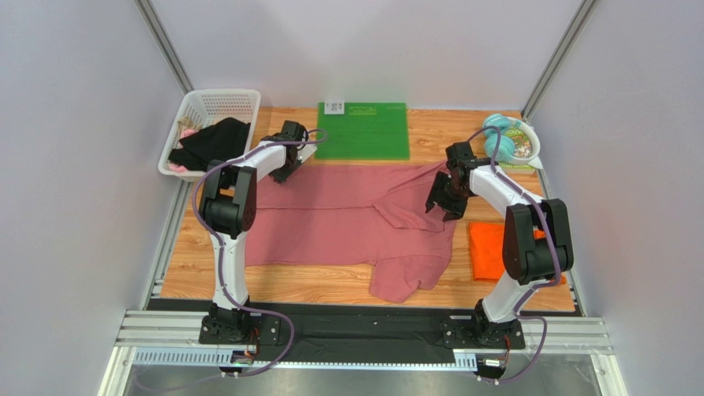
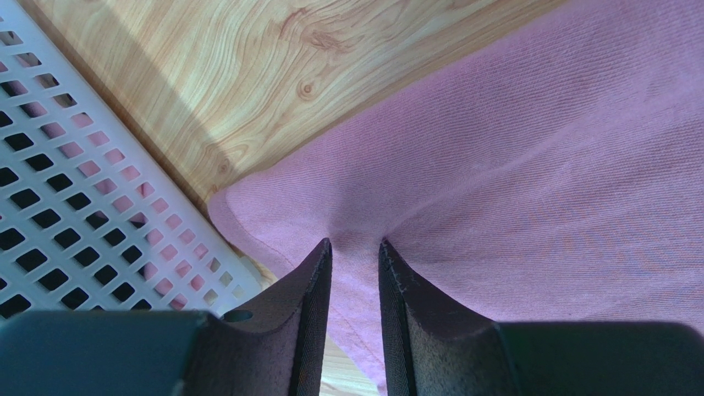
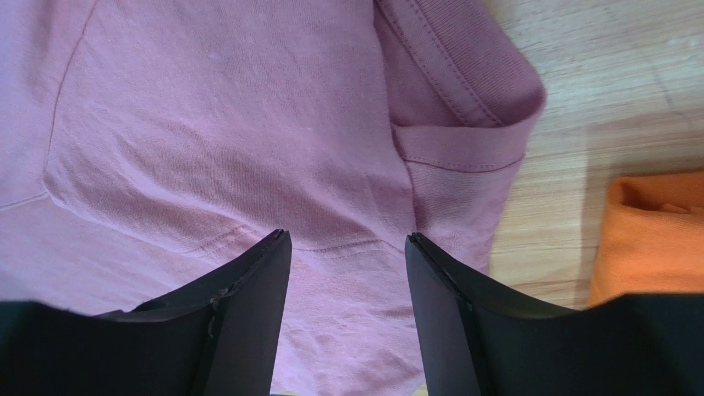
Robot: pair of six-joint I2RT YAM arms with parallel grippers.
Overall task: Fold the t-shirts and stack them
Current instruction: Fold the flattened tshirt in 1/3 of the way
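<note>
A dusty pink t-shirt (image 1: 339, 223) lies spread across the middle of the wooden table (image 1: 289, 280), its right shoulder turned in over the body and one sleeve trailing toward 6 o'clock, as two robot arms work on a fold. The left gripper (image 2: 355, 243), at the shirt's 10 o'clock corner just beside a white basket (image 1: 216, 101), holds its jaws close together on a puckered bit of cloth near the hem. The pinch appears meant to anchor that corner, or to ready it for lifting, while the other side is arranged. The right gripper (image 3: 347, 235) hangs over the turned-in flap at the shirt's 3 o'clock side, close to the collar, jaws spread wide with nothing between them. The cloth lies flat beneath, and whether the tips touch it cannot be told. The flap likely sits there as a first step in narrowing the shirt. A bright orange t-shirt (image 1: 489, 247), already a neat folded square, rests at 4 o'clock by the right arm, apart from the pink one, presumably waiting to be stacked. A green mat (image 1: 363, 130) lies at 12 o'clock, just beyond the pink shirt's far edge, and a black garment (image 1: 211, 142) fills the basket. The fold looks early, and the stacking is not yet done.
</note>
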